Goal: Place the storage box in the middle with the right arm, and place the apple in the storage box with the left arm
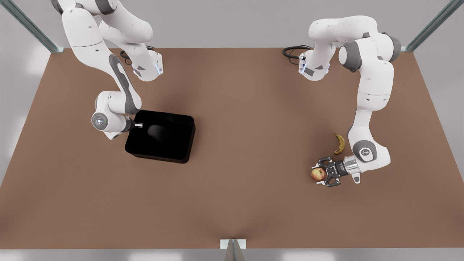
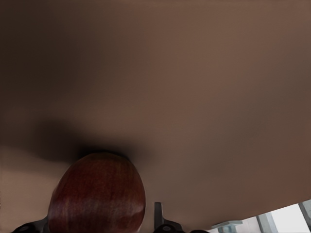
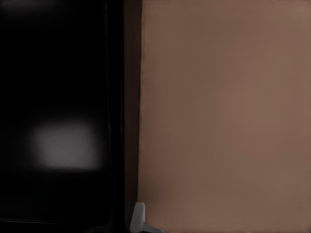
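On the front view's left the right gripper (image 1: 140, 125) has its fingers clamped on the storage box (image 1: 161, 136) wall to drag it centreward, while the left gripper (image 1: 323, 173) fingers straddle the apple (image 1: 318, 174) on the tabletop (image 1: 239, 203), apparently grasping it for lifting.

A simulated robot test cell: 2 white Franka arms (image 1: 119, 78) mounted at a plain brown table (image 1: 235, 188), metal frame posts (image 1: 32, 27) at the corners, blank grey surroundings.
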